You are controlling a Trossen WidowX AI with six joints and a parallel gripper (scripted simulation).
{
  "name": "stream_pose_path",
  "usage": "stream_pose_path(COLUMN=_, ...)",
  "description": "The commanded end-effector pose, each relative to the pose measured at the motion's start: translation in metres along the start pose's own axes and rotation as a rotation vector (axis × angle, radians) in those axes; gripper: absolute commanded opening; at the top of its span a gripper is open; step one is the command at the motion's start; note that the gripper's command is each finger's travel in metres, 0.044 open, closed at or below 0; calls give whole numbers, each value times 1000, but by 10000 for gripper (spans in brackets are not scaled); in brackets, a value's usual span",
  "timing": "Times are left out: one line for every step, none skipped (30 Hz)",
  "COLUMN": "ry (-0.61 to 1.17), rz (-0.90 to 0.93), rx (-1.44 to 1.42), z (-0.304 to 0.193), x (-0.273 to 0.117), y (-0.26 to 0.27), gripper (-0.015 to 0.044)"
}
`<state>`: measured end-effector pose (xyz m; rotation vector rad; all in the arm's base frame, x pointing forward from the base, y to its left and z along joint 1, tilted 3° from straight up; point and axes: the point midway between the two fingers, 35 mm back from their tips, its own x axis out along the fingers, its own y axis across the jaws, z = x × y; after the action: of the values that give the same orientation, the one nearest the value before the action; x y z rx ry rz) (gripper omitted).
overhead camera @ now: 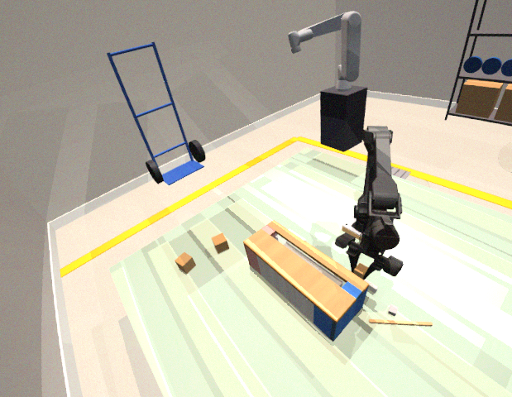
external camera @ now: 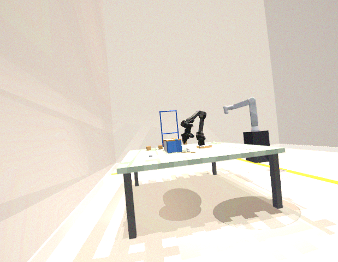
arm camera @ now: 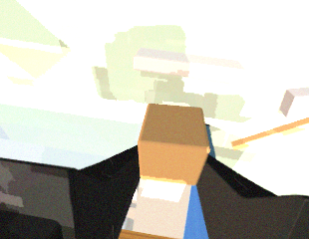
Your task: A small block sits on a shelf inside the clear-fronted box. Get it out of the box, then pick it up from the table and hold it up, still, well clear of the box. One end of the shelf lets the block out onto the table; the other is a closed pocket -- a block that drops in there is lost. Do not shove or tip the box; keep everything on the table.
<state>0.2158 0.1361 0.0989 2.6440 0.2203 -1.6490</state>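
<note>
The end effector was clamped on the small tan block, just beside the blue end of the box, out of the box, toward the tabletop's middle. Whether the block rested on the tabletop or hung off it could not be told. Two spare cubes lay toward the edge facing the hand truck; a thin stick lay past the box's blue end. Pale green stripes covered the tabletop; grey walls, a yellow floor line and a grey arm stood around. The box's shelf was hidden.
</note>
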Motion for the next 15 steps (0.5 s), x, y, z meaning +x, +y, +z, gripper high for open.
stream_pose_path(ry=22, rz=-60, rx=-87, z=-12, x=-22, y=-5, gripper=0)
stream_pose_path(ry=26, rz=-75, rx=-115, z=-15, x=-27, y=-6, gripper=0)
stream_pose_path(ry=30, rz=-89, rx=-143, z=-17, x=-33, y=-6, gripper=0)
stream_pose_path(ry=34, rz=-103, rx=-171, z=-19, x=-38, y=-7, gripper=0)
stream_pose_path(ry=39, rz=-118, rx=-199, z=-21, x=-44, y=-8, gripper=0)
stream_pose_path(ry=45, rz=-132, rx=-227, z=-22, x=-49, y=-9, gripper=0)
stream_pose_path(ry=51, rz=-146, rx=-256, z=-24, x=-55, y=-9, gripper=0)
stream_pose_path(ry=58, rz=-160, rx=-285, z=-26, x=-61, y=-10, gripper=0)
stream_pose_path(ry=65, rz=-173, rx=-314, z=-27, x=-67, y=-10, gripper=0)
stream_pose_path(ry=73, rz=-186, rx=-344, z=-28, x=-72, y=-11, gripper=0)
stream_pose_path(ry=81, rz=-199, rx=-374, z=-29, x=-78, y=-11, gripper=0)
stream_pose_path(ry=88, rz=-209, rx=-398, z=-30, x=-83, y=-11, gripper=0)
stream_pose_path(ry=93, rz=-216, rx=-413, z=-30, x=-86, y=-11, gripper=0)
stream_pose_path(ry=95, rz=-218, rx=-418, z=-31, x=-87, y=-12, gripper=0)
stream_pose_path(ry=95, rz=-218, rx=-418, z=-31, x=-87, y=-12, gripper=0)
